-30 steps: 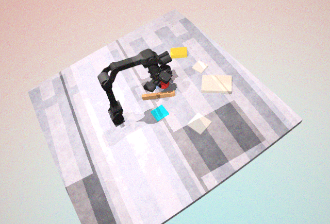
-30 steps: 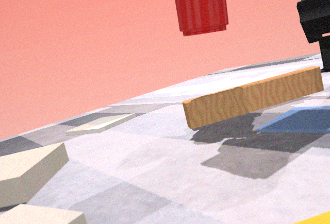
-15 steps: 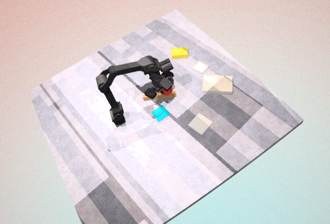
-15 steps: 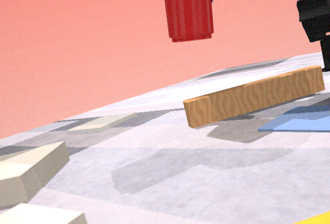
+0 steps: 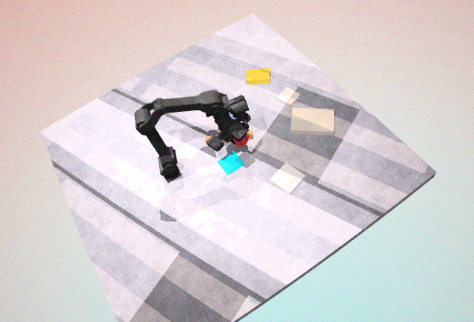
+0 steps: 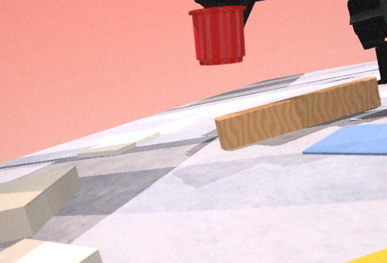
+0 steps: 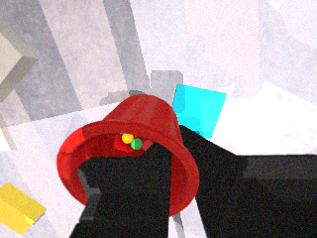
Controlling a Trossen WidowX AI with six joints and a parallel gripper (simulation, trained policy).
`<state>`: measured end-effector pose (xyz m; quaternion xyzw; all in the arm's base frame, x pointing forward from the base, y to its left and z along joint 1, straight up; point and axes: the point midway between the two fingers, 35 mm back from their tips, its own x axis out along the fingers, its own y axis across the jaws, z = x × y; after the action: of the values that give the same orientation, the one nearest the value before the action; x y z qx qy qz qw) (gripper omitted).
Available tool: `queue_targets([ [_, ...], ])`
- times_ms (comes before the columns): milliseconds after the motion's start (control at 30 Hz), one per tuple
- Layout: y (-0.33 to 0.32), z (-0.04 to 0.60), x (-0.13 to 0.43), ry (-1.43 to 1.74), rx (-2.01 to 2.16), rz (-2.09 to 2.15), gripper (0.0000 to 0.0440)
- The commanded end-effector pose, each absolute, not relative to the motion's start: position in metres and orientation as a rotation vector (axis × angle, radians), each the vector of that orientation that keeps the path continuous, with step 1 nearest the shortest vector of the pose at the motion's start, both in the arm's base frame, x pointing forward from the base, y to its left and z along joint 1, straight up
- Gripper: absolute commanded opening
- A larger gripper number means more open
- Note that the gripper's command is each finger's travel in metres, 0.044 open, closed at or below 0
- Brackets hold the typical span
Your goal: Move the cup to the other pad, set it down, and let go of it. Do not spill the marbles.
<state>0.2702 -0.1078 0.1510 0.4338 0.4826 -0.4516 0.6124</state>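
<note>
"Pink and pale colours are seen all around point(image 5: 76, 24) point(image 6: 94, 35), and a grey and white striped table point(image 5: 229, 234) point(image 6: 250, 222) point(image 7: 89, 55) is seen under the fingers. Where is the cup?"

"A round red plastic-looking cup point(image 5: 241, 141) point(image 6: 219, 35) point(image 7: 144, 111) is held up in the air by the black gripper point(image 5: 238, 136) point(image 6: 237, 10) point(image 7: 174, 129). Its wall is pinched between the two fingers. One finger is put inside the cup, and one is kept outside."

"Is it tipped?"

"Only a little lean is seen, and its open top is turned up."

"Are marbles seen?"

"Yes, a round yellow marble point(image 7: 127, 138) and a round green marble point(image 7: 137, 144) are seen inside, near the inner finger. More may be hidden by that finger."

"And the pads?"

"A flat, square, bright cyan pad point(image 5: 230, 163) point(image 7: 200, 109) is seen lower than the fingers, off to one side. A flat blue pad point(image 6: 353, 139) is seen on the table, also lower than the fingers. Neither one is touched by the cup."

"What else is there?"

"A long brown wooden bar point(image 5: 250, 135) point(image 6: 300, 113) is seen below the fingers, between the two pads. A yellow box-shaped block point(image 5: 258, 76) point(image 6: 372, 257) point(image 7: 20, 208) and a big beige block point(image 5: 312, 121) point(image 6: 56, 191) point(image 7: 12, 61) are seen well apart from the fingers."
</note>
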Motion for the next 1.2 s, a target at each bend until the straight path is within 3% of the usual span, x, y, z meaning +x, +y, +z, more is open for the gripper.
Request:
queue_targets([
  [0,-0.111,0.145,0.265,1.099,1.006,-1.052,0.0],
  [1167,-0.108,0.063,0.209,1.102,1.064,-1.146,0.002],
])
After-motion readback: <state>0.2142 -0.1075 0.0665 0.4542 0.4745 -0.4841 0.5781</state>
